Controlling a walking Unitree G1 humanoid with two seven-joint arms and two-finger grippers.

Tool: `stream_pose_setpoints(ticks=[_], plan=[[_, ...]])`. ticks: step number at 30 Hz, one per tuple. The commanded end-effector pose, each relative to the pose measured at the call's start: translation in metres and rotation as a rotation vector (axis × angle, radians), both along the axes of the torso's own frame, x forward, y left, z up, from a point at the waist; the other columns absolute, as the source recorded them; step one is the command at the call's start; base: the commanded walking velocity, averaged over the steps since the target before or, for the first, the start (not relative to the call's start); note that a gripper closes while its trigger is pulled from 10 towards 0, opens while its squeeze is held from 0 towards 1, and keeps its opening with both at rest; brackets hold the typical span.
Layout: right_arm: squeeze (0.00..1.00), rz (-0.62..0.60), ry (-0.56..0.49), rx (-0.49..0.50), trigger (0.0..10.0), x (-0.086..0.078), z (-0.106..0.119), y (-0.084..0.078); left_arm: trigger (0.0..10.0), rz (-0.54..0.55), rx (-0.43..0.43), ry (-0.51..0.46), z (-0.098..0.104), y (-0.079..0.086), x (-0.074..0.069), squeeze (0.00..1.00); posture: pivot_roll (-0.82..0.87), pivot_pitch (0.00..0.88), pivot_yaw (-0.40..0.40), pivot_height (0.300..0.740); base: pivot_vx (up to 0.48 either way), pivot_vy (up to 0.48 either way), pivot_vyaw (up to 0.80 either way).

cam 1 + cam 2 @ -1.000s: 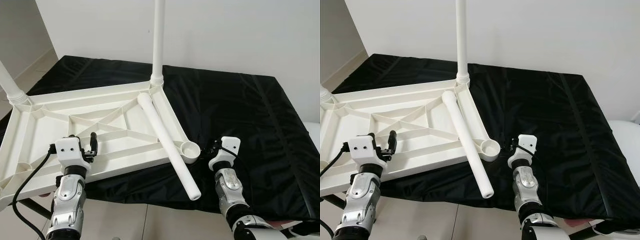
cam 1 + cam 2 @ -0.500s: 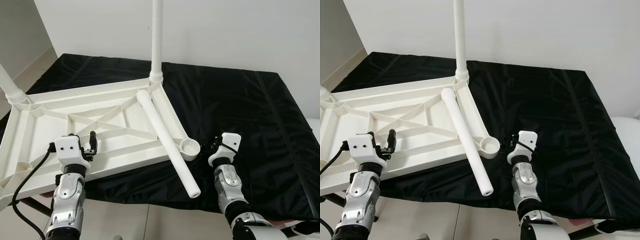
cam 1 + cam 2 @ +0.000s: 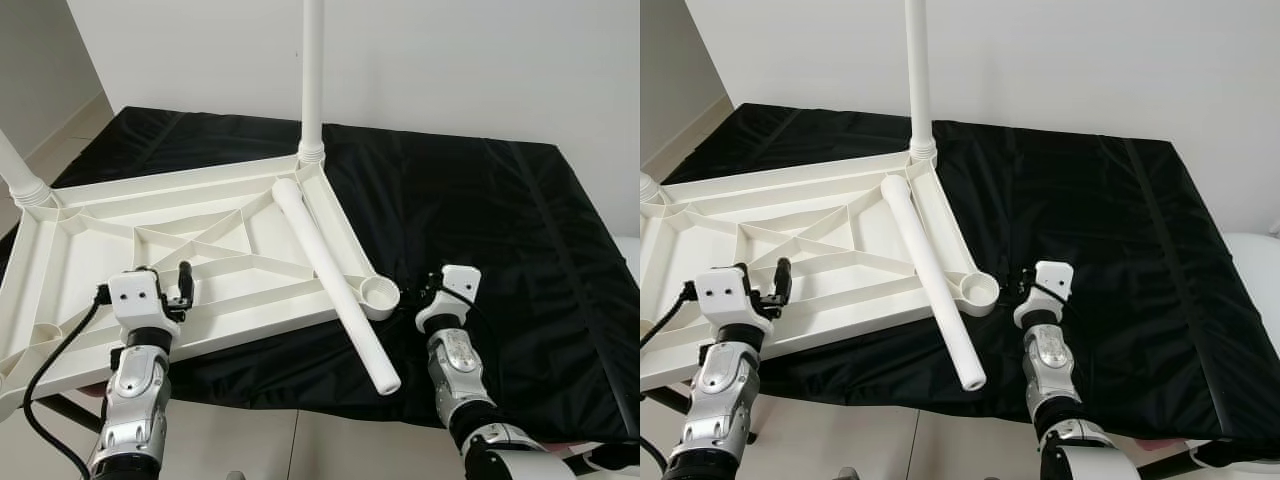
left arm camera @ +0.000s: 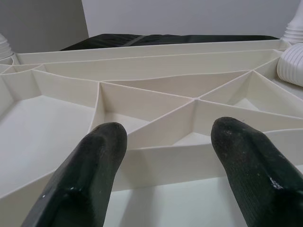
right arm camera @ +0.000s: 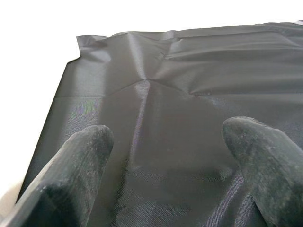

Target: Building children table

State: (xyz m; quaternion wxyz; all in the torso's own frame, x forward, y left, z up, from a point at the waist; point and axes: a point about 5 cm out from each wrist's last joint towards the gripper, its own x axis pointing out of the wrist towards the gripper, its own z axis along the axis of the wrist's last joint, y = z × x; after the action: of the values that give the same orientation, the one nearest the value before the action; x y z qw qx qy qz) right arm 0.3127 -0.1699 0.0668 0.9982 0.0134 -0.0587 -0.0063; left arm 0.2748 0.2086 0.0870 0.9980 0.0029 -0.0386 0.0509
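The white plastic table top [image 3: 190, 181] lies upside down on a black cloth, ribs facing up. One white leg [image 3: 312, 70] stands upright in its far right corner, and another [image 3: 18, 172] stands at the far left corner. A loose leg [image 3: 330, 278] lies across the right side, its near end sticking out past the table's front edge. Beside it, the near right corner socket [image 3: 380, 293] holds nothing. My left gripper [image 4: 165, 156] is open over the near rim of the top. My right gripper [image 5: 165, 156] is open above bare cloth, just right of that socket.
The black cloth [image 3: 490, 220] covers the whole work surface, with wide free room on its right half. A white wall stands behind it. Pale floor [image 3: 300, 445] shows below the front edge, and a black cable [image 3: 50, 370] hangs from my left arm.
The view has shifted slightly. Neither the grippers nor the table parts have visibly moved.
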Motion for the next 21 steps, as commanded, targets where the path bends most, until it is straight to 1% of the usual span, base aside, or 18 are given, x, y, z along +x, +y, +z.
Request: stream_pose_setpoints(ticks=[1,21], plan=[[0.0,0.012,0.092,0.001,10.0,-0.0085,-0.0185,0.0037,10.0,-0.009,-0.014,0.099,-0.0188,-0.0021,-0.0033,0.0,0.05,0.0,-0.022,0.74,0.0,0.0,0.0],[0.0,0.004,0.09,-0.009,10.0,-0.0066,-0.0169,0.0019,10.0,-0.015,-0.01,0.081,-0.0145,-0.0023,0.0,0.0,0.05,0.0,-0.029,0.74,0.0,0.0,0.0]])
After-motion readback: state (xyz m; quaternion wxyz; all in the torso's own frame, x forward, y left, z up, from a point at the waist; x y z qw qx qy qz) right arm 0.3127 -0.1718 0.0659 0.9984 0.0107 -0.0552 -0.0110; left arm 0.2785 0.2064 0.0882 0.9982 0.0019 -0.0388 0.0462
